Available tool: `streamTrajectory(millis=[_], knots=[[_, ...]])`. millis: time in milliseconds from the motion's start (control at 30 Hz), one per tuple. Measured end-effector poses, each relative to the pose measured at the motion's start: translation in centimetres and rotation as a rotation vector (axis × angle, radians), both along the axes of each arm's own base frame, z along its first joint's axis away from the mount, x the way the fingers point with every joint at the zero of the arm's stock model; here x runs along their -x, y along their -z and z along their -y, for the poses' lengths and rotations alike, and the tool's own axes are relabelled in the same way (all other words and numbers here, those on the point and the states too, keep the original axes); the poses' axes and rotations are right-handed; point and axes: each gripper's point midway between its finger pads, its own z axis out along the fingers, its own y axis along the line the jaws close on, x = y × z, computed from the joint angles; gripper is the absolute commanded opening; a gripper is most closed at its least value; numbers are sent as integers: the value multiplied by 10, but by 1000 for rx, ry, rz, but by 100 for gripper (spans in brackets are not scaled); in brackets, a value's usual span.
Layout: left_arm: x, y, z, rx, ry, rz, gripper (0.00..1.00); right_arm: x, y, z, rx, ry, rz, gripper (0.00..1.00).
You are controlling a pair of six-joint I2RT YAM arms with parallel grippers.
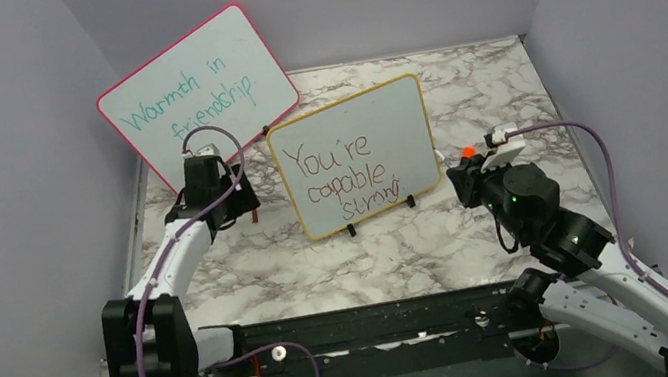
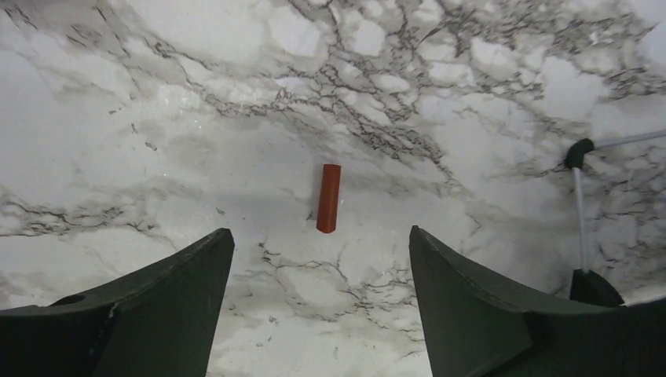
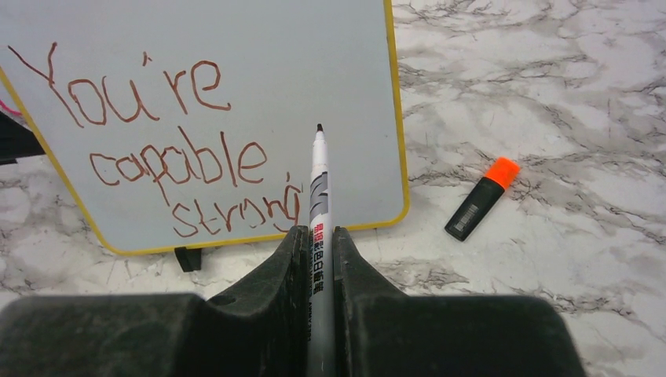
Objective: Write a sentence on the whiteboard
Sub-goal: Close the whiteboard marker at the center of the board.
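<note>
- Black fingers of the right gripper fill the bottom of the right wrist view, clenched on a white marker whose barrel runs up between them.
- That marker's dark tip points up and away from the fingers. It appears over a bare white patch of the whiteboard, to the right of the word "capable". Whether the tip touches the surface cannot be told.
- On the whiteboard, the sentence reads "You're capable strong" in dark red-brown handwriting, set in three lines that step down toward the lower right corner.
- Seen from the top camera, the whiteboard stands near the middle of the marble-patterned table on small black feet. It has a yellow-orange frame and its face is turned toward the arms.
- The right gripper sits just beside the board's right edge, well above the table.
- An orange-capped black pen lies flat on the table to the right of the whiteboard, apart from its frame.
- The left gripper is released, its two dark fingers spread wide above the tabletop and holding nothing.
- A red cap lies on the table just beyond the gap between those fingers, touching neither of them.
- A larger pink-framed board with teal writing, "Warmth in friendship", stands behind and to the left of the whiteboard, by the back left corner of the enclosure.
- The left arm reaches forward in front of that pink board, well apart from the right arm.
</note>
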Motion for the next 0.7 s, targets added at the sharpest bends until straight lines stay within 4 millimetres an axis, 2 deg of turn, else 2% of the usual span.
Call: streamTrajectory(millis=[167,333,533,700], knots=[[-1,38,0,-17,2,-151,67,3,-2,2,-13,-1,14,1],[-5,55,-1,-41,20,-241,49,3,-3,2,-15,-1,17,1],[-12,61,-2,-66,45,-275,45,2,0,1,-5,-1,6,1],[-9,70,-1,-72,63,-313,43,1,2,1,-1,-1,1,1]])
